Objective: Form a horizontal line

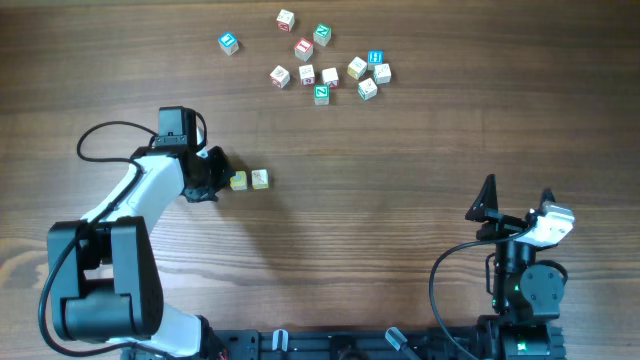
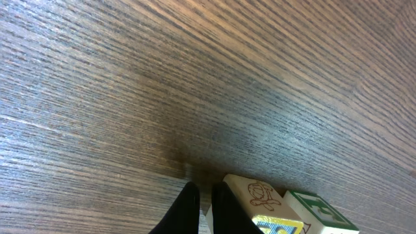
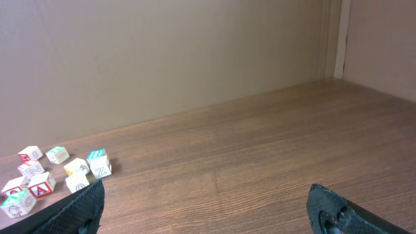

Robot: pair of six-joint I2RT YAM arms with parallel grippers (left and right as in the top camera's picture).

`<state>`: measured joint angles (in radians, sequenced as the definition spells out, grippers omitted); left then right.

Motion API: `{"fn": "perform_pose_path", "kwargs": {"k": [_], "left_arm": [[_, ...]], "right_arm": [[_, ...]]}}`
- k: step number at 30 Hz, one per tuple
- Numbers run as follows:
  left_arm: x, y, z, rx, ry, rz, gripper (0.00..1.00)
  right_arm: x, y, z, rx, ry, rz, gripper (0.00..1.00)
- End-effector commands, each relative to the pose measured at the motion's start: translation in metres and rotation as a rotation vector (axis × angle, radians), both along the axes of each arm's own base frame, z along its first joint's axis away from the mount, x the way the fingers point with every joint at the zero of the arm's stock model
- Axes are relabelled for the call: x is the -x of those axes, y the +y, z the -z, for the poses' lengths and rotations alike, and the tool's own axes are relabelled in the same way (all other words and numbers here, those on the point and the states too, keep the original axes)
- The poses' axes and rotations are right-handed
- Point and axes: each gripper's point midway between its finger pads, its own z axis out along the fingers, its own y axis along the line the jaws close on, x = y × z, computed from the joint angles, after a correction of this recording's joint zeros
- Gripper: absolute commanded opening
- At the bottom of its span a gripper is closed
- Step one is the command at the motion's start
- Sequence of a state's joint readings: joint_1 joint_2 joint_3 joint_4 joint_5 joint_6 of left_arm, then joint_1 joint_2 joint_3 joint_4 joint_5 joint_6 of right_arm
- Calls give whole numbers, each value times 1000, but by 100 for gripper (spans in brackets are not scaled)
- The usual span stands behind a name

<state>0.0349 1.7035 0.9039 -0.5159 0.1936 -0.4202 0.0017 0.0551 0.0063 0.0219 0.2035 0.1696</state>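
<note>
Wood tbl [image 1: 400,200]; green cube [image 3: 99,170] reads Z (pile).

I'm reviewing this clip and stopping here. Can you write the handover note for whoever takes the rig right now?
Left gripper: shut on nothing, low at the table, right beside the left end of the row.
Right gripper: open, empty, parked at the near right, away from all the cubes.
Row: two cubes so far, a yellowish cube and a cream cube, side by side in a left-to-right line.
Loose cubes: scattered at the far side of the table.
Done: the line is started.
Left: probably bring more pale cubes and a green-faced one down and extend the row to the right, keeping it straight.
</note>
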Motion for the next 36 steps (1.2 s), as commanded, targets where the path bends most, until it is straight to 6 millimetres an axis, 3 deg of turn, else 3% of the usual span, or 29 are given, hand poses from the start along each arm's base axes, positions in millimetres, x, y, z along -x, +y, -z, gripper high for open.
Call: {"fn": "perform_pose_path", "kwargs": {"k": [1, 15, 19, 27, 36], "left_arm": [[2, -4, 0, 15, 1, 25, 9], [6, -8, 0, 40, 15, 31, 9], [-3, -8, -2, 39, -20, 31, 9], [1, -25, -3, 56, -12, 81, 10], [5, -18, 0, 16, 6, 72, 9]], "right_arm": [[1, -2, -2, 12, -5, 11, 100], [1, -2, -1, 12, -5, 11, 100], [1, -2, -2, 12, -5, 11, 100], [1, -2, -1, 12, -5, 11, 100], [1, -2, -1, 12, -5, 11, 100]]}}
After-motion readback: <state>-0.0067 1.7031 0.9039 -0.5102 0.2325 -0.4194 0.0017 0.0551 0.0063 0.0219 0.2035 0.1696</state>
